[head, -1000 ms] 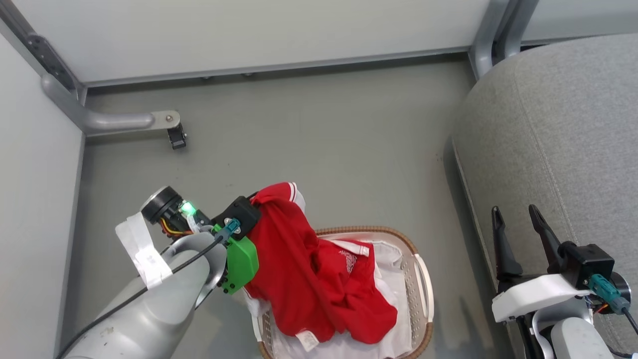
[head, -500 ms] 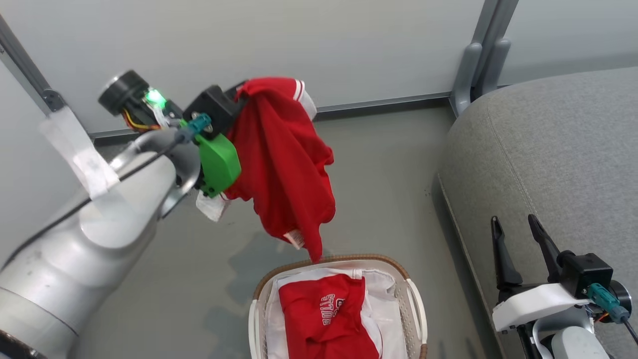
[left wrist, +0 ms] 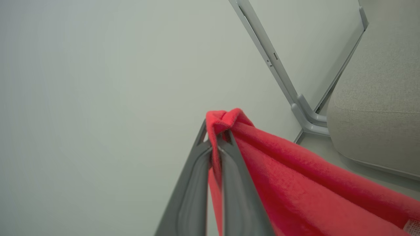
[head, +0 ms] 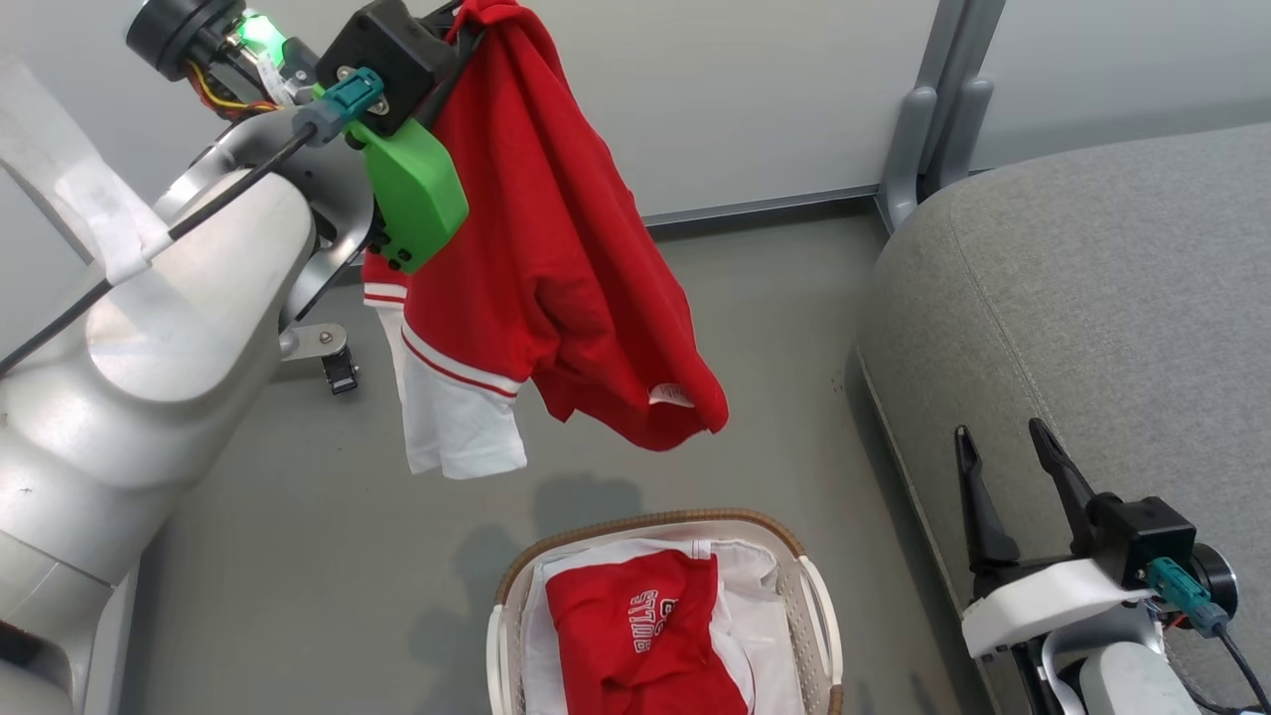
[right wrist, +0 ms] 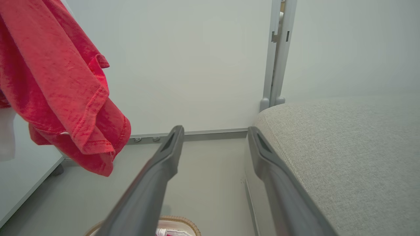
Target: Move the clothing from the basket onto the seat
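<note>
**Red shirt hangs from a pinch, clear of the basket**

The left gripper (left wrist: 215, 136) is pressed together on a bunched fold of a red shirt (head: 556, 248). In the left wrist view a small knot of cloth pokes out beyond the grip. In the head view the shirt hangs at about 11 o'clock, above the floor (head: 775, 328) and apart from the basket (head: 655, 520), which sits at 6 o'clock. A white sleeve (head: 462, 427) dangles on the shirt's 9 o'clock side, and a red hem with a label (head: 672, 395) on its 3 o'clock side. The seat (head: 1092, 298) takes up the 3 o'clock side, well apart from the shirt. The right gripper (head: 999, 429) sits at 4 o'clock, close by the seat's edge, spread wide and holding nothing.

The shirt looks light and limp, falling in long folds with no stiffness, so it will likely swing and trail on any sideways move. The knit seems grippy rather than slick, and nothing about it is fragile. A pinch on so small a bunch should hold, but it could slip if the sleeve or hem snags. I would carry it toward 3 o'clock high enough for both to clear the seat's rounded edge.

Another red garment (head: 635, 636), lettered "BULLS", lies in the basket on a white lining (head: 775, 645). The best hold there looks like a raised red fold near its middle, away from the glossy lining, which might lift with it.
</note>
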You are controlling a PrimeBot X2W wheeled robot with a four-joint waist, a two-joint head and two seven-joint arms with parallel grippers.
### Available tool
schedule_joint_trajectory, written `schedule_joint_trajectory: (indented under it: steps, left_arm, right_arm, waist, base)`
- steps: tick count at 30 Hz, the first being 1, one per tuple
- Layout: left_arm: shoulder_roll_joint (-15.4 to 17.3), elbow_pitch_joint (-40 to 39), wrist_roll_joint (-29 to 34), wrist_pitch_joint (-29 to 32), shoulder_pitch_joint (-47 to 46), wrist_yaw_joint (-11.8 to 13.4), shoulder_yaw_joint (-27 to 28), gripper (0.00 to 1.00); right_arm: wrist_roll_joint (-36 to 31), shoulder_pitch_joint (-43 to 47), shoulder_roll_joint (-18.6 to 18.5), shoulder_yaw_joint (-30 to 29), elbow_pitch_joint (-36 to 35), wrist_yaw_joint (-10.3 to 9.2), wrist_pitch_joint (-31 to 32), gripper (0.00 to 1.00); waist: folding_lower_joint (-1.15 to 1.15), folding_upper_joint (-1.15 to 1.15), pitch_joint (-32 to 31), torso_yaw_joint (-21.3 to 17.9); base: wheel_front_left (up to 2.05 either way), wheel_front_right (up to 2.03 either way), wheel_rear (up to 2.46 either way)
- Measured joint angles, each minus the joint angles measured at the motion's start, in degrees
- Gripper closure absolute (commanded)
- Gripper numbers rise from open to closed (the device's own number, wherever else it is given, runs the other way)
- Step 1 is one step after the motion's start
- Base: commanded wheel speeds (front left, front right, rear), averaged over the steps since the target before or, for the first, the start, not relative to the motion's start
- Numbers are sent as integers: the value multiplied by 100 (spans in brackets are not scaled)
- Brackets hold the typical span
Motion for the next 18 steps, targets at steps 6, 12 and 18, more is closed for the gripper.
schedule_joint_trajectory:
  steps: [6, 12, 18]
  left_arm:
    - [-127, -63, -31, 52, -67, 25, -32, 100]
    - [-218, -126, -40, 96, -135, 47, -78, 100]
    - [-500, -313, -31, 118, -203, 47, -231, 100]
  right_arm:
    - [-35, -332, 2, 442, -49, 1, 0, 0]
    - [-48, -1002, 5, 1232, 24, 2, 0, 0]
    - [116, -1657, 1, 1998, 201, 2, 0, 0]
  waist:
    - [0, 0, -10, 51]
    - [0, 0, 70, 79]
    - [0, 0, 109, 198]
  base:
    - [0, 0, 0]
    - [0, 0, 0]
    - [0, 0, 0]
